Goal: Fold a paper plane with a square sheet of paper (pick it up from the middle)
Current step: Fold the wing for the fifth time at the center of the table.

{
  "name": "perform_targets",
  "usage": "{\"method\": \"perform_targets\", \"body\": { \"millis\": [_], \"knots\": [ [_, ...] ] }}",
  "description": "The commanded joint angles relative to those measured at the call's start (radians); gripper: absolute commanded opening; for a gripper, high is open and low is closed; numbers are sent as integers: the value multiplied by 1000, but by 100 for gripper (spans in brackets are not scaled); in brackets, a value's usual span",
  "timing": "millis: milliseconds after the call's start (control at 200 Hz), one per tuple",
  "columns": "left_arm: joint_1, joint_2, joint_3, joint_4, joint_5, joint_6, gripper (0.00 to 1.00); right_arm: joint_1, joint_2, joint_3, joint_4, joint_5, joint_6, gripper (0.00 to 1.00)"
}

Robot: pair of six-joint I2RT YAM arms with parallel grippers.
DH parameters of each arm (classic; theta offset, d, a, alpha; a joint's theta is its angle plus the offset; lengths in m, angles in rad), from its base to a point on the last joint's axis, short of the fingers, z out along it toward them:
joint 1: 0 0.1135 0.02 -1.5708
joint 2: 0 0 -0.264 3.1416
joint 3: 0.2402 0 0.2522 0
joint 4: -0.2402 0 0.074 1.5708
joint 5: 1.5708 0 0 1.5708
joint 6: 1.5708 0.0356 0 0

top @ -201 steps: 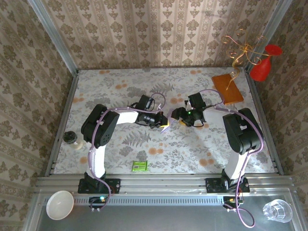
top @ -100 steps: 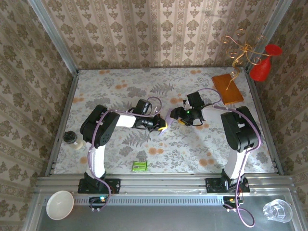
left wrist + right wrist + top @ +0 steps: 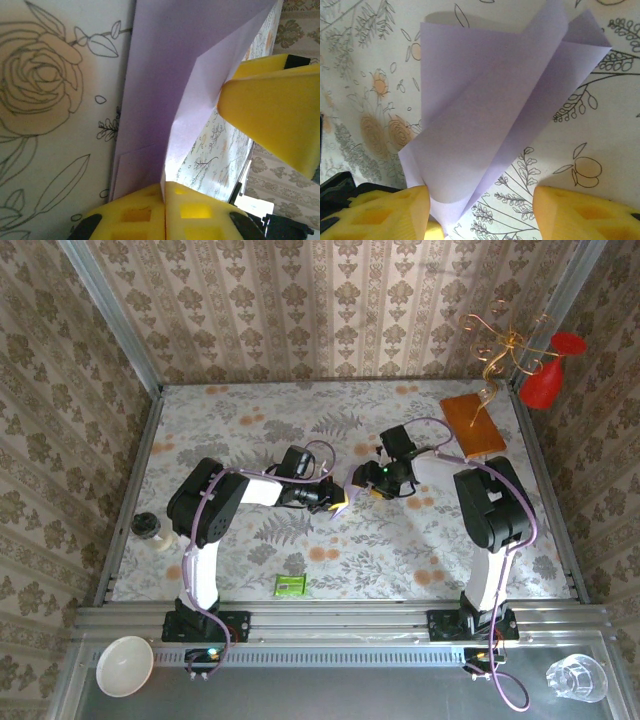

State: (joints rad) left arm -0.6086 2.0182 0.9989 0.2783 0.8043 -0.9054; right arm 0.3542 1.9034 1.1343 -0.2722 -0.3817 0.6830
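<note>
Now left fingers [image 3: 131, 216] pinch the folded lavender paper [image 3: 490, 120] while right fingers [image 3: 585, 216] stand spread astride it.

Top view: high above near edge, looking down on whole table [image 3: 250, 410]; both wrist views: very close, facing the same paper [image 3: 165, 75].

One lavender sheet [image 3: 490, 110], one orange board [image 3: 473, 425], one green packet [image 3: 290, 586], one bowl [image 3: 124, 666], one glass [image 3: 575, 678]
</note>
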Motion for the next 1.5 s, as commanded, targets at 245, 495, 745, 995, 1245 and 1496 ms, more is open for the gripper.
{"method": "perform_targets", "body": {
  "millis": [245, 495, 745, 995, 1245, 1496],
  "knots": [
    [4, -20, -13, -14, -13, 19, 17, 52, 158, 71, -146, 192, 10, 62],
    [3, -43, -9, -42, -17, 32, 22, 54, 191, 94, -172, 207, 15, 62],
    [3, -80, -8, -66, -20, 34, 29, 54, 207, 110, -193, 213, 13, 62],
    [3, -135, -28, -134, -79, 72, 34, 54, 214, 119, -203, 214, 10, 62],
    [-32, -186, -6, -294, -214, 168, 40, 54, 218, 119, -205, 211, 10, 62],
    [-60, -172, 14, -357, -275, 206, 42, 54, 218, 117, -206, 210, 9, 62]
  ]
}}
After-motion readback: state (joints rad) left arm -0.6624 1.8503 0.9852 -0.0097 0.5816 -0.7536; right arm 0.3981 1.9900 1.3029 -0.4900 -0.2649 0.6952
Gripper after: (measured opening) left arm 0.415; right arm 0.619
